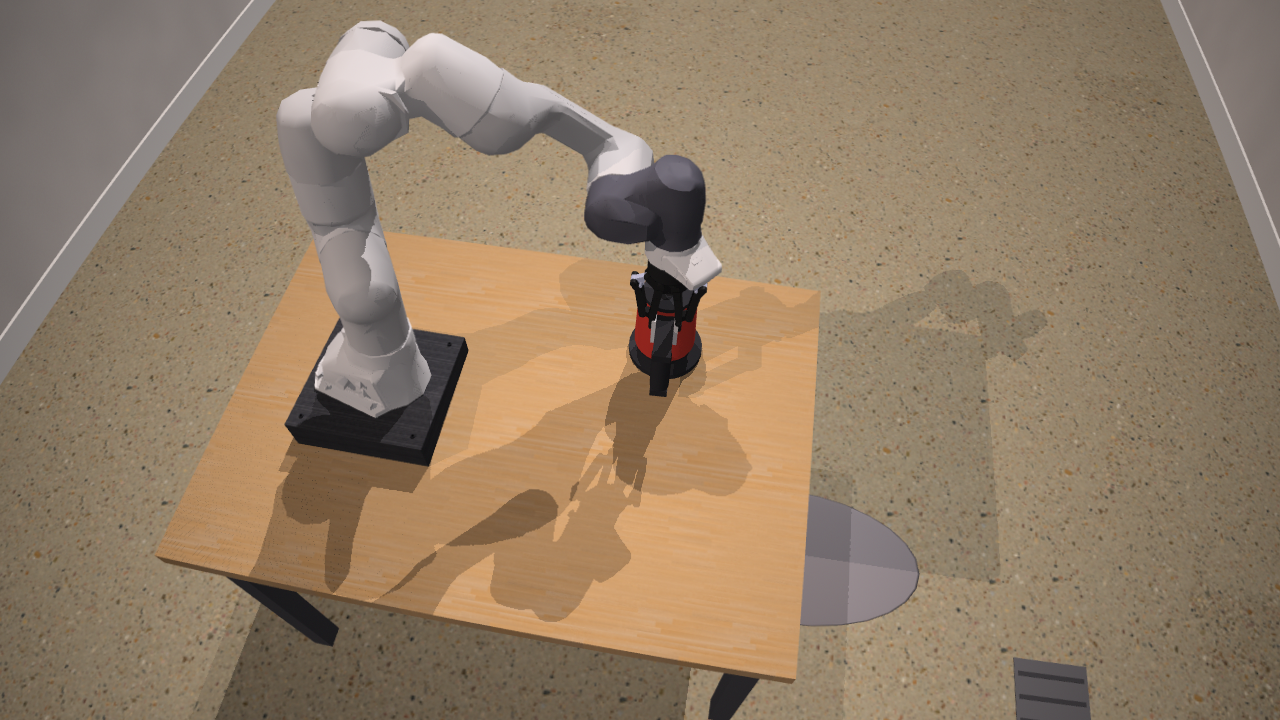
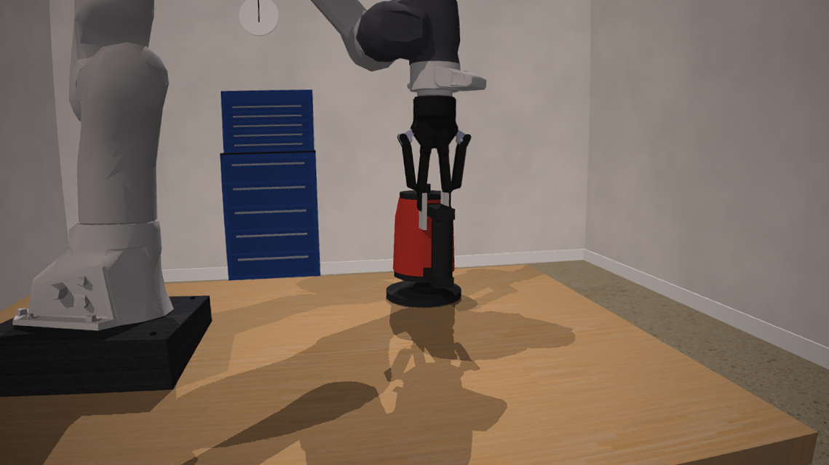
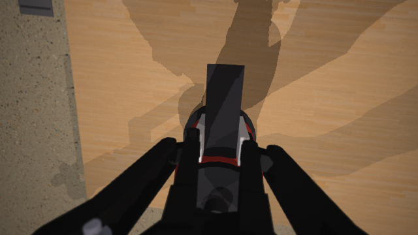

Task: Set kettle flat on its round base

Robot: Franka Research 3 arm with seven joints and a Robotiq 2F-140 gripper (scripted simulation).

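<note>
The red kettle (image 1: pixel 686 342) (image 2: pixel 408 238) (image 3: pixel 225 98) with a black handle bar is close to upright, right over the round black base (image 1: pixel 689 365) (image 2: pixel 409 295) at the right back of the table (image 1: pixel 537 555) (image 2: pixel 611 381) (image 3: pixel 326 98). Its bottom is just at the base's disk; I cannot tell whether it rests on it. My gripper (image 1: pixel 666 324) (image 2: pixel 433 208) (image 3: pixel 221 125) comes straight down from above and is shut on the top of the kettle's handle. The stud of the base is hidden under the kettle.
The arm's black pedestal (image 1: pixel 380 394) (image 2: pixel 87 358) stands at the table's left. The table's right edge (image 1: pixel 810 402) is near the kettle. A blue drawer cabinet (image 2: pixel 269 182) stands against the back wall. A grey disc (image 1: pixel 859 564) lies on the floor.
</note>
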